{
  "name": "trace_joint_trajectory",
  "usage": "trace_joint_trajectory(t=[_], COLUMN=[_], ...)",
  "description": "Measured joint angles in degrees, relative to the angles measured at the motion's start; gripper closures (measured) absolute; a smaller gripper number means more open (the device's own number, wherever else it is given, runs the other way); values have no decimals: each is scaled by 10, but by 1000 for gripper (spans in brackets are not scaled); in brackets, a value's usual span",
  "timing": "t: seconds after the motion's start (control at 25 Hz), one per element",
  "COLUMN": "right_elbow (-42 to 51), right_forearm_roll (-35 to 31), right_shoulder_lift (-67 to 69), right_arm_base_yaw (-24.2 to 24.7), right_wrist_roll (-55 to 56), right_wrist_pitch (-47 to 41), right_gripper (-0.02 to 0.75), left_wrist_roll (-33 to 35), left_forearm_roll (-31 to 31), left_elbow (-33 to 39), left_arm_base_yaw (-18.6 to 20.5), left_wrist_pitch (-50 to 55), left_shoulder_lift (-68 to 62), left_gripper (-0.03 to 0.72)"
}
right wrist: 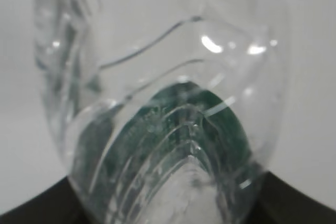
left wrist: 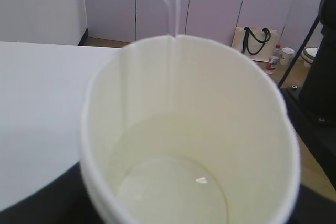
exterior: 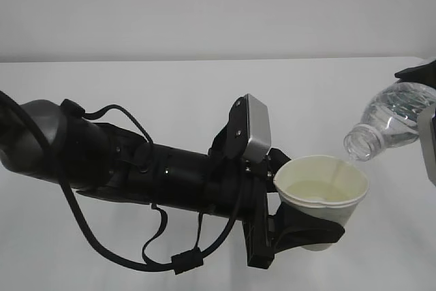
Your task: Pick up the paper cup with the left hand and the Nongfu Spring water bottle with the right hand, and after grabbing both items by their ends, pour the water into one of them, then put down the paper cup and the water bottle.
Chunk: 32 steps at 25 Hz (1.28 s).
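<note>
My left gripper [exterior: 308, 231] is shut on the lower part of the white paper cup [exterior: 320, 189], holding it upright above the table. The cup [left wrist: 184, 129] fills the left wrist view, with pale water pooled in its bottom. The Nongfu Spring water bottle [exterior: 392, 119] is tilted at the right, its open mouth just above the cup's far rim. A thin stream of water [left wrist: 173, 14] falls from it into the cup. My right gripper [right wrist: 168, 205] is shut on the bottle [right wrist: 163, 103], whose green label shows through the clear ribbed plastic. Only that gripper's edge shows in the exterior view.
The white table [exterior: 136, 93] stretches under both arms, with a plain wall behind. The left arm's black cables [exterior: 102, 243] loop low over the table. Beyond the table a bag [left wrist: 254, 40] and a small bottle [left wrist: 272, 62] sit on the floor, and a black stand [left wrist: 320, 82] is mounted on a black beam.
</note>
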State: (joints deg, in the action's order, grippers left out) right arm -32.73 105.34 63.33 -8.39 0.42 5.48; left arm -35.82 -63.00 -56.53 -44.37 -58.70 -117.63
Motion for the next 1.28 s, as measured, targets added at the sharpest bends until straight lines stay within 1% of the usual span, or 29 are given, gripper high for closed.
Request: trace_joint_trajectory(t=[1.28], right_elbow=[0], right_forearm_roll=[0], right_shoulder_lift=[0], right_arm_base_yaw=[0], right_wrist_roll=[-13], right_wrist_pitch=[0], right_gripper=[330], left_wrist_roll=[0], left_forearm_roll=[0], left_elbow=[0], left_arm_base_yaw=[0], left_wrist_pitch=[4], left_shoulder_lift=[0], left_gripper=[217])
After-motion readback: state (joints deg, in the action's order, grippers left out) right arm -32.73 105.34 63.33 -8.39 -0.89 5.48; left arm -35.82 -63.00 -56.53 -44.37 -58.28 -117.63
